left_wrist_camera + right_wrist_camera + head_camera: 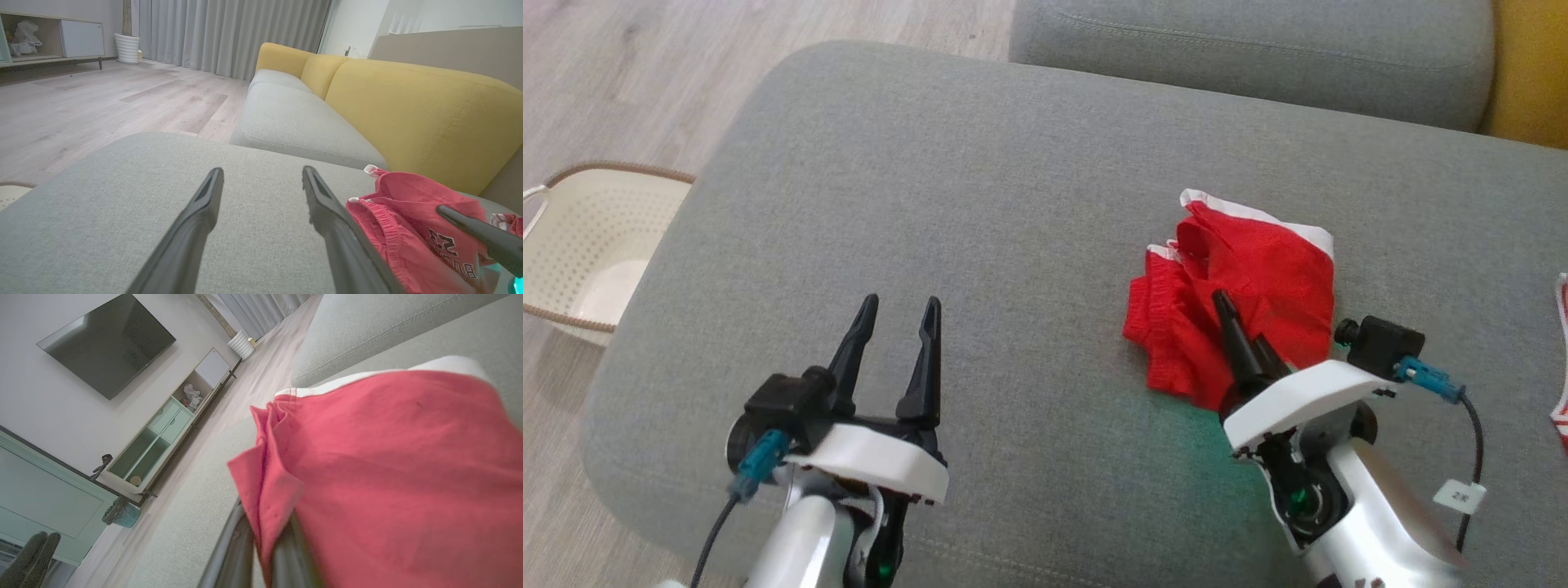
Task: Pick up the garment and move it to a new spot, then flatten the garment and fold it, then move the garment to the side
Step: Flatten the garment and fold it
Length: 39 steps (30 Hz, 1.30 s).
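The folding is nearly done: the right gripper pinches a fold of the garment, folded into a compact bundle on the cushion's right side, while the left gripper gapes empty, so the next move likely calls for letting go of the fold.

Garment lies on the seat cushion, right of middle, nearer the right edge. Right gripper at its near side, a fold between the fingers. Left gripper over the near left part, well apart from it. Second cushion behind the far edge. Basket on the floor, beside the left edge.
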Available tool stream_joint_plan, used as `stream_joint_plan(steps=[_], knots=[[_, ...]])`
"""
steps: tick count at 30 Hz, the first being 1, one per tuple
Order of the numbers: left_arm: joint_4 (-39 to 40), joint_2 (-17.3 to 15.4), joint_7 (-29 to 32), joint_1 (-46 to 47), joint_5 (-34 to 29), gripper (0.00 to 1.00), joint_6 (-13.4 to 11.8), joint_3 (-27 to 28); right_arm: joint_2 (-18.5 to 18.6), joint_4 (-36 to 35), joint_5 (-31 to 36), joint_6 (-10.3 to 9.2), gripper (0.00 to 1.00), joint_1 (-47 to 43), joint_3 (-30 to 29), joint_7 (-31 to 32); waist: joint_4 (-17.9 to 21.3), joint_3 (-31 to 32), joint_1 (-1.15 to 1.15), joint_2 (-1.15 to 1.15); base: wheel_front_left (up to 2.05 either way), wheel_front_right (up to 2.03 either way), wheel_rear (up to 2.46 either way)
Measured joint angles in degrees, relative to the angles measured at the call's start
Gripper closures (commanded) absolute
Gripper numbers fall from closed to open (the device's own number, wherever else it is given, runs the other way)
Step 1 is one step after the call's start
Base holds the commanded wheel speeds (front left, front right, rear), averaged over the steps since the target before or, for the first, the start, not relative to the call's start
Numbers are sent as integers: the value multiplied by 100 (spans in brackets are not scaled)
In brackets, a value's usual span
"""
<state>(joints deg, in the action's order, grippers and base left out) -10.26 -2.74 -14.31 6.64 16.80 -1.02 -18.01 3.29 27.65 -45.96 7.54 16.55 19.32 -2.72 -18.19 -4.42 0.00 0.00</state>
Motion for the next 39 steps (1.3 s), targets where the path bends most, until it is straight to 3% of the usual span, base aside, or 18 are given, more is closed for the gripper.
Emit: stream_joint_plan(steps=[4,5,6,7,16,26,34,39], knots=[[-2,0,0,-69,1,0,-3,-2,0,57,-88,0,100,0,177,-31,-66,-36,0,0,0,0,0],[-2,0,0,-68,1,0,-7,-3,0,90,-93,-1,93,2,221,-31,-80,-50,0,0,0,0,0],[-2,0,0,-68,2,0,-8,-9,0,127,-90,0,16,2,267,-27,-92,-63,0,0,0,0,0],[-2,0,0,-68,4,0,-9,-16,12,164,-56,0,0,6,333,-21,-104,-77,0,0,0,0,0],[-1,0,0,-63,120,0,-57,-155,232,311,700,0,0,224,910,-167,-198,-240,0,0,0,0,0],[0,0,0,1,202,0,-111,-190,222,1190,1109,0,0,530,1057,73,-255,-411,0,0,0,0,0],[-2,0,0,31,191,0,-132,-134,240,961,1125,-1,0,677,1135,-215,7,-319,0,0,0,0,0],[70,0,0,30,120,0,-94,-1,465,500,1330,-1,0,683,833,-405,338,-188,0,0,0,0,0]])
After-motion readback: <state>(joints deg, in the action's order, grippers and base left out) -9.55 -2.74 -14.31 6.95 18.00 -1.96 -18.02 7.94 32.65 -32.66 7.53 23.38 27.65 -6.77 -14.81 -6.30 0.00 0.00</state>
